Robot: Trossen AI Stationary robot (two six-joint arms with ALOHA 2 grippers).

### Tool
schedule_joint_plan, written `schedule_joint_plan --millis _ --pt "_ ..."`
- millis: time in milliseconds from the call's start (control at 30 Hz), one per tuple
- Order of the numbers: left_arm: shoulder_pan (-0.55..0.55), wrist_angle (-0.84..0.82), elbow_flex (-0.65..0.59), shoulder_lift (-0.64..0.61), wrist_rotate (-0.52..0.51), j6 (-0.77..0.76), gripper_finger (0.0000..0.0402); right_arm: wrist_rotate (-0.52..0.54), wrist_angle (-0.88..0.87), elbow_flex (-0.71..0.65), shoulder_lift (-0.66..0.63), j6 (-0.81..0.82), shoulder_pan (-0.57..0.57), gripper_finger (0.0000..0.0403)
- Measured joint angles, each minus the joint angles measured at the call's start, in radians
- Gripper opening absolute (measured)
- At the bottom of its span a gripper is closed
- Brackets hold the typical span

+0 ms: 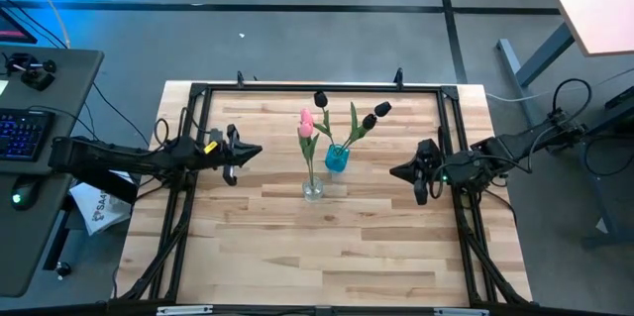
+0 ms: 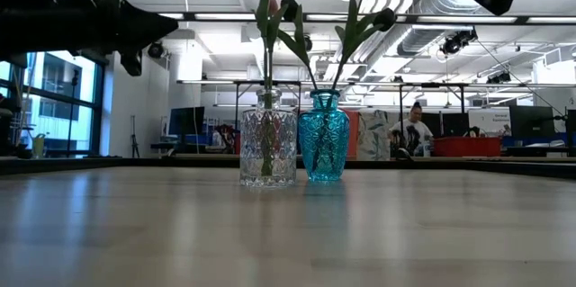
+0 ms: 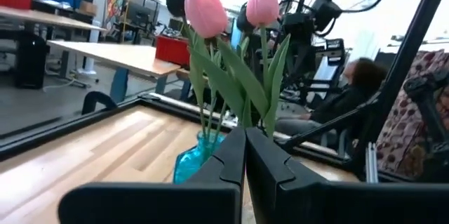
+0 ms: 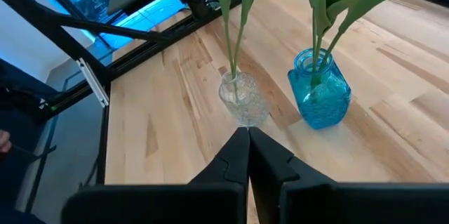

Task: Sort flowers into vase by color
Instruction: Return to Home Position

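Two pink tulips (image 1: 306, 125) stand with their stems in a clear glass vase (image 1: 313, 190) at the table's middle. Three near-black tulips (image 1: 381, 111) stand in a blue glass vase (image 1: 337, 158) just beside it. In the low view the clear vase (image 2: 267, 147) is left of the blue vase (image 2: 324, 147). My left gripper (image 1: 260, 151) hovers shut, left of the vases, touching nothing. My right gripper (image 1: 393, 170) hovers shut on their right, also touching nothing. The left wrist view shows the pink heads (image 3: 206, 11) past the shut fingers (image 3: 245, 155).
A black frame (image 1: 317, 86) runs along the table's far and side edges. Bare wood (image 1: 327, 257) lies on the near side of the vases. A keyboard (image 1: 22, 133) sits on a desk to the left. A seated person (image 2: 415, 132) shows in the room behind.
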Motion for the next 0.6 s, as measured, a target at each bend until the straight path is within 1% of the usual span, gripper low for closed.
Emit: schedule_joint_plan --millis 67,200,367,600 --pt "0.000 -0.021 0.000 0.000 0.000 -0.003 0.0000 0.001 0.000 0.000 0.000 0.016 0.000 0.0000" --pt "0.000 -0.041 0.000 0.000 0.016 -0.056 0.0000 0.001 0.001 0.000 0.000 0.024 0.001 0.0000" --pt "0.000 -0.048 0.000 0.000 0.019 -0.060 0.0000 -0.008 0.031 0.000 0.000 0.021 0.021 0.0000" --pt "0.000 -0.049 0.000 0.000 0.019 -0.060 0.0000 0.007 0.041 0.000 0.000 -0.079 0.104 0.0000"
